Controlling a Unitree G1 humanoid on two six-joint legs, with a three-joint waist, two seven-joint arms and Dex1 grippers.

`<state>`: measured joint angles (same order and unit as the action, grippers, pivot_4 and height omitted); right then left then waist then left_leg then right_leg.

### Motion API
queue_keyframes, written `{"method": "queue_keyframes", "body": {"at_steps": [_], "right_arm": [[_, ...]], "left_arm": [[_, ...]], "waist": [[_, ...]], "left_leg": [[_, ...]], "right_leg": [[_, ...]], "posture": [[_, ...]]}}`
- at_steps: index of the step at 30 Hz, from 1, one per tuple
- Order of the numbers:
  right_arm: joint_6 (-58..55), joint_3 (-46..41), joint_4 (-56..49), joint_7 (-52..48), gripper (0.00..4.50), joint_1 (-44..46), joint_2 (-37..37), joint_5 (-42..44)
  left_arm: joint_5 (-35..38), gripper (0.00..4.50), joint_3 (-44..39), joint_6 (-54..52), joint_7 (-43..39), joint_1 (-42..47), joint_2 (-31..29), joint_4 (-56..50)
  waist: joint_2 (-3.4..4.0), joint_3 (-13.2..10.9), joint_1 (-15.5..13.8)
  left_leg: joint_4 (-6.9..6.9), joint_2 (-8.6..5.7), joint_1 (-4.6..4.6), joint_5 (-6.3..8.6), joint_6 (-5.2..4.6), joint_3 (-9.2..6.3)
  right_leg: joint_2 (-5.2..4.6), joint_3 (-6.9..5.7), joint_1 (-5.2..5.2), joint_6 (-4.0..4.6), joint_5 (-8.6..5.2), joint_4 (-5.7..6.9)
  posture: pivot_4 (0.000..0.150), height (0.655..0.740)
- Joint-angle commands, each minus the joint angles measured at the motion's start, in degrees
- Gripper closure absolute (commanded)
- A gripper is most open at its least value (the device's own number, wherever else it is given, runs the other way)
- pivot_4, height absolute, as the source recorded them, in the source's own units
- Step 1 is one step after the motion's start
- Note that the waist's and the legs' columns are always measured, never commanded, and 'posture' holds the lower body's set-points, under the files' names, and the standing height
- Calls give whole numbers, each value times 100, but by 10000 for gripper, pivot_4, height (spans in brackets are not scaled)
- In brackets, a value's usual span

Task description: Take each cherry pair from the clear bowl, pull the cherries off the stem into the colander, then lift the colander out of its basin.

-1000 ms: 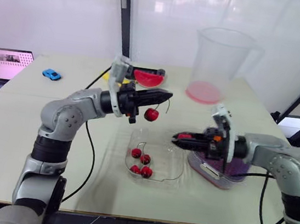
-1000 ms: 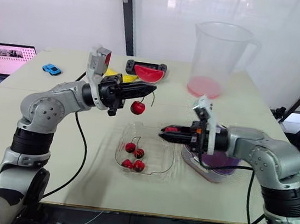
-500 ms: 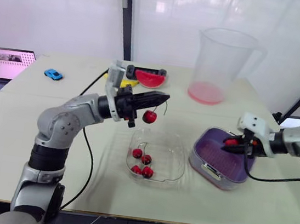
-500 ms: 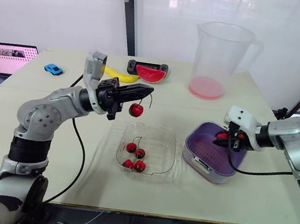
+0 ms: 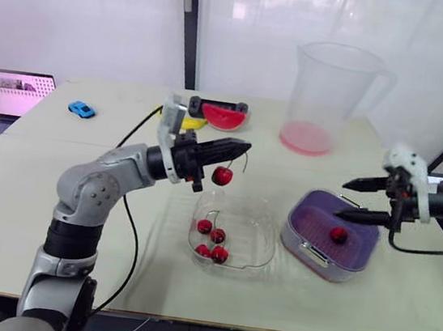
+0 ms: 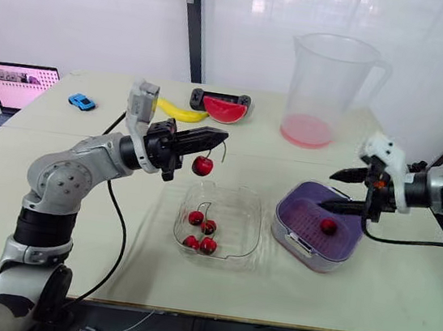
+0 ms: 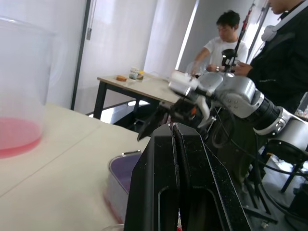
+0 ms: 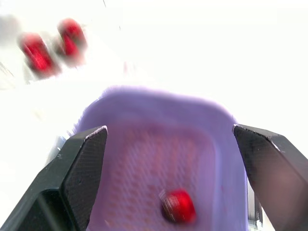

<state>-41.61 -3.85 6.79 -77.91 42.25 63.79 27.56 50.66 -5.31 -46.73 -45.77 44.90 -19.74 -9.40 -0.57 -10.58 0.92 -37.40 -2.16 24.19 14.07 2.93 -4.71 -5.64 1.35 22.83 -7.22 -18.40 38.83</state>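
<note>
Colander (image 5: 313,217) first, the desk asks: is it out of its basin (image 5: 310,257) yet?

No, says the photographer. It sits inside the basin toward the right of the table (image 5: 34,165), with one loose cherry (image 5: 338,235) on its purple mesh. By my reading, the lift comes last.

And the clear bowl (image 5: 262,220)?

It is mid-table, just left of the basin, and holds four cherries (image 5: 211,242) with their stems on. I judge that to be two pairs waiting their turn.

What are the arms doing?

The left gripper (image 5: 244,146) is pinched together on a stem (image 5: 245,160) above the bowl's far edge, with a hanging cherry (image 5: 222,175) below it. The right gripper (image 5: 343,200) hovers over the colander, fingers wide apart and empty. I would call this pair half stripped: one fruit is in the colander and one is left to pull.

Anything legible for the caption?

Nothing. The laptop (image 5: 14,93) at far left has a lit screen, but its text is too small to read. The tall clear pitcher (image 5: 337,91) bears no markings I can make out.
</note>
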Motion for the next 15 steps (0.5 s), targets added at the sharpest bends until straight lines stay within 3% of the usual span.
{"method": "queue_keyframes", "body": {"at_steps": [1,9,15], "right_arm": [[-675,-529,-978,369,445,106,-444,939],[-1392,-412,-2179,2062,445,-2,-2331,1770],[-1543,-195,-2313,2561,445,167,-3076,2089]], "left_arm": [[126,45000,-69,122,14,208,83,-78],[197,45000,32,9,52,317,321,-141],[218,45000,72,9,67,335,340,-134]], "waist": [[0,0,3],[-4,-1,-16],[-4,-1,5]], "left_leg": [[0,1,0,0,0,-1],[-9,-1,1,-1,2,-7],[-9,-2,2,-2,3,-10]], "right_leg": [[1,-1,0,0,0,0],[-2,-4,-5,0,0,2],[-2,-5,-3,0,0,6]], "posture": [[1500,7400],[1500,7400],[1500,7400]]}}
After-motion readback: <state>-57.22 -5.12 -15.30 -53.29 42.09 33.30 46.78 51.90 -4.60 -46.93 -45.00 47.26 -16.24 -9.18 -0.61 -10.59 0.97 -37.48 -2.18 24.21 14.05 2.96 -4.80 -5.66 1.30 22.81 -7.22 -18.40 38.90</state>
